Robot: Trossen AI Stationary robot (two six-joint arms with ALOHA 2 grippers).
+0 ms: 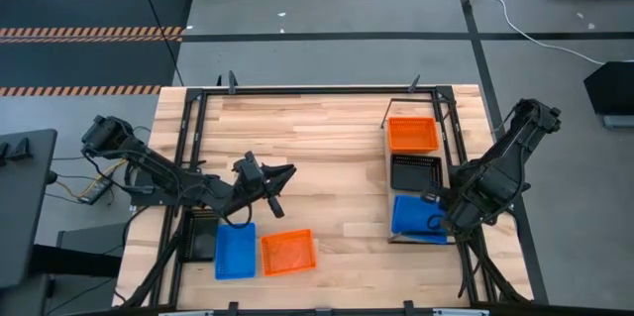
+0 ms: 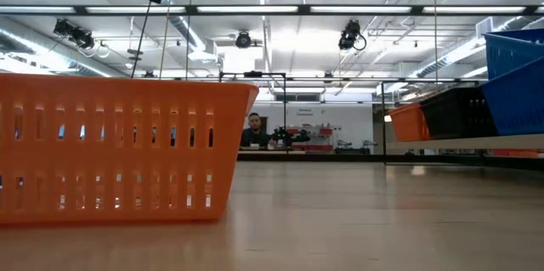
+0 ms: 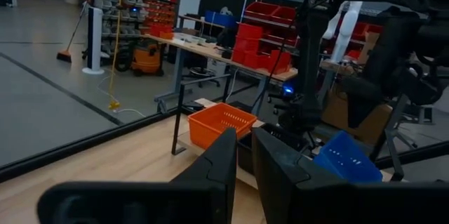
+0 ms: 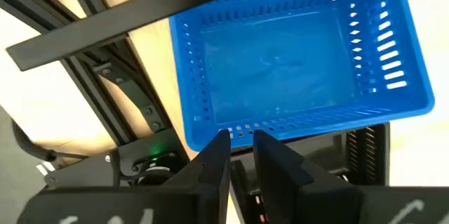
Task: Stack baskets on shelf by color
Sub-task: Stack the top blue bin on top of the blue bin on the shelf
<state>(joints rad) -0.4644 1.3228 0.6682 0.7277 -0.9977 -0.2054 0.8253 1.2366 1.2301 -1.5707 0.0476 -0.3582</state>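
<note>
On the shelf (image 1: pixel 420 240) near the right edge of the desk (image 1: pixel 327 148), three baskets sit in a row: an orange basket (image 1: pixel 412 135) at the far end, a black basket (image 1: pixel 415 171) in the middle, and a blue basket (image 1: pixel 416 217) at the near end. The right end effector (image 4: pixel 240 140) hovers above this blue basket, with its fingers slightly apart.

Risk: if the fingers catch the rim, any retreat of the arm is likely to drag the basket off the near end of the shelf or tip it.

Near the front-left corner of the desk, a second blue basket (image 1: pixel 235 251) and a second orange basket (image 1: pixel 288 252) lie side by side. The left end effector (image 1: pixel 269 197) hovers just behind them, fingers close together and holding nothing.

Risk: a descent with the fingers this narrow may strike a basket wall and push it aside.
</note>
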